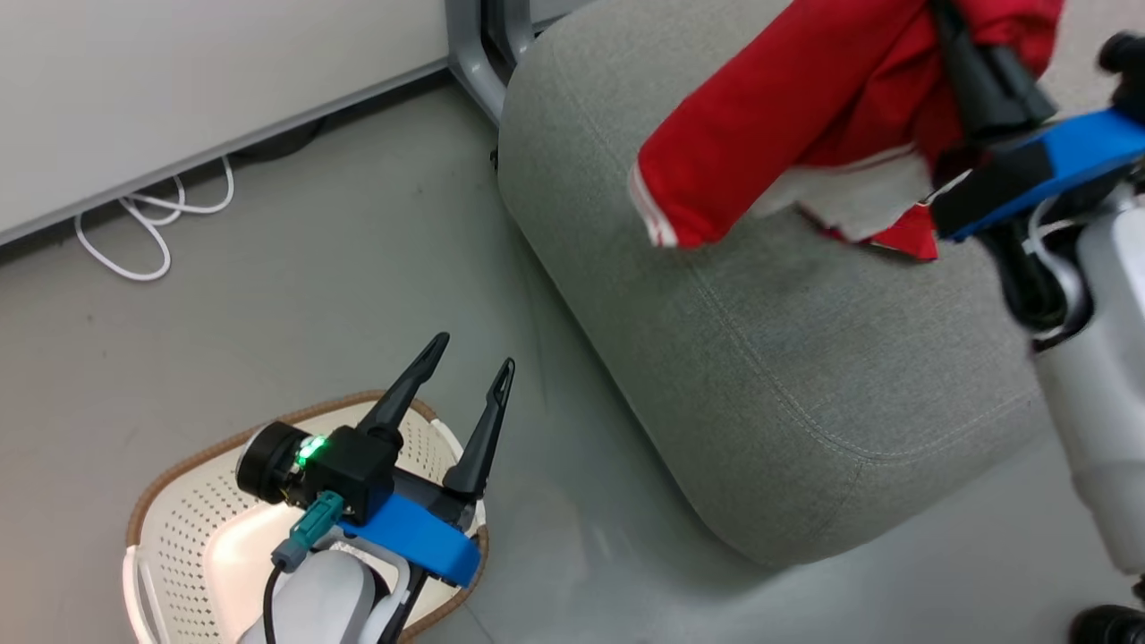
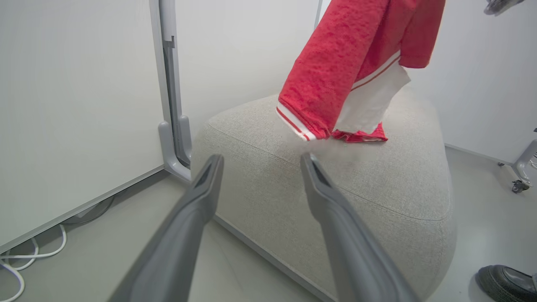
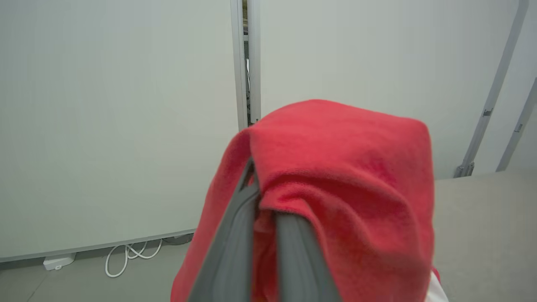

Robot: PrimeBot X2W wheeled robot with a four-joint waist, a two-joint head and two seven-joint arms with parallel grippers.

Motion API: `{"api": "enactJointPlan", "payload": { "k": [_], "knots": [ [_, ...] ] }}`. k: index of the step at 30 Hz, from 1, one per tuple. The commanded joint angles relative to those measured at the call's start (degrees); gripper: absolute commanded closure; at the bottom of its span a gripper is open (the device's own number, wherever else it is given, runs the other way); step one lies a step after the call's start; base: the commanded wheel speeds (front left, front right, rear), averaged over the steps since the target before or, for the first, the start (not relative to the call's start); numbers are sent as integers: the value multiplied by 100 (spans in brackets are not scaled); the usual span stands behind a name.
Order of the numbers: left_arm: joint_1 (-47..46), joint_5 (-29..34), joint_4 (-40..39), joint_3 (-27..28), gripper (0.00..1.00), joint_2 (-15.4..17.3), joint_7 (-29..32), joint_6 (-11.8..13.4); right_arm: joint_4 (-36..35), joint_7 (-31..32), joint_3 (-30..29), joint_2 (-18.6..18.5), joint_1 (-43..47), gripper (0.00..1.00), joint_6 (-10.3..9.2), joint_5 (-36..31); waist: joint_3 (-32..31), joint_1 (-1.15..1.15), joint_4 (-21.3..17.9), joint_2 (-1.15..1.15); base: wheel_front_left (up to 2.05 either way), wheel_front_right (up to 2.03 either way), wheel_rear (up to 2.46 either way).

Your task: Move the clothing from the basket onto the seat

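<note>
The clothing (image 1: 787, 116), a bright red garment with white stripes at one cuff and a white panel underneath, hangs bunched from the right end effector (image 3: 262, 201). That end effector's two dark fingers are pinched narrowly together with the fabric draped over and around them. The cloth dangles over the far right part of the seat (image 1: 805, 358); in the left wrist view its lowest red fold appears to rest on the grey cushion top, while the striped cuff hangs just above it. The basket (image 1: 179, 528) stands on the floor (image 1: 268, 313) at the near left, well apart from the garment and just left of the seat's near corner. The left end effector (image 1: 474, 351) hovers over the basket's far rim, fingers spread wide and gripping nothing. A white cable (image 1: 152, 224) lies looped on the floor along the pale wall panel (image 1: 179, 72) at the far left. A dark shoe (image 2: 503, 281) shows on the floor beside the seat.
</note>
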Motion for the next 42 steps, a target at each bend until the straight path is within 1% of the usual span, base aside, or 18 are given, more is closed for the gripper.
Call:
{"api": "enactJointPlan", "payload": {
  "k": [1,4,5,7,10,12,15,19,24,30,35,42],
  "knots": [
    [-204,39,-80,-39,0,88,-25,-9,-139,101,-242,-140,-244,100,1,39,365,-1,140,0,0,0,0],
    [-406,93,-192,-100,0,208,-25,-9,-391,193,-566,-413,-579,100,1,-80,708,-1,219,0,0,0,0],
    [-406,93,-192,-100,0,208,-25,-9,-391,193,-566,-413,-579,100,1,-80,708,-1,219,0,0,0,0],
    [-554,125,-268,-174,0,286,-25,-8,-483,258,-802,-665,-716,100,1,-203,962,-1,291,0,0,0,0],
    [-753,177,-396,-261,0,415,-25,-8,-554,269,-1166,-888,-937,100,1,-351,1321,-1,376,0,0,0,0],
    [-857,214,-476,-280,0,525,-25,-8,-526,241,-1436,-1007,-1054,100,1,-561,1550,-1,397,0,0,0,0],
    [-1002,265,-620,-271,0,710,-25,-8,-426,198,-1793,-948,-1250,100,1,-769,1866,-1,393,0,0,0,0],
    [-1131,340,-889,-252,0,968,-25,-8,-60,77,-2133,-813,-1409,100,1,-1068,2197,-1,392,0,0,0,0],
    [-1257,399,-1251,-190,0,1182,93,16,552,-185,-2471,-587,-1484,100,1,-1128,2497,-1,426,0,0,0,0],
    [-1278,412,-1556,-219,0,1251,224,56,1375,-434,-2688,-487,-1389,100,1,-1097,2722,-1,518,0,0,0,0],
    [-1196,382,-1637,-225,0,1312,281,96,1970,-604,-2887,-447,-1502,100,1,-1145,2836,-1,556,0,0,0,0],
    [-1179,346,-1665,-193,0,1351,246,154,2290,-753,-2785,-405,-1596,100,1,-1353,2867,-1,578,0,0,0,0]
  ]
}}
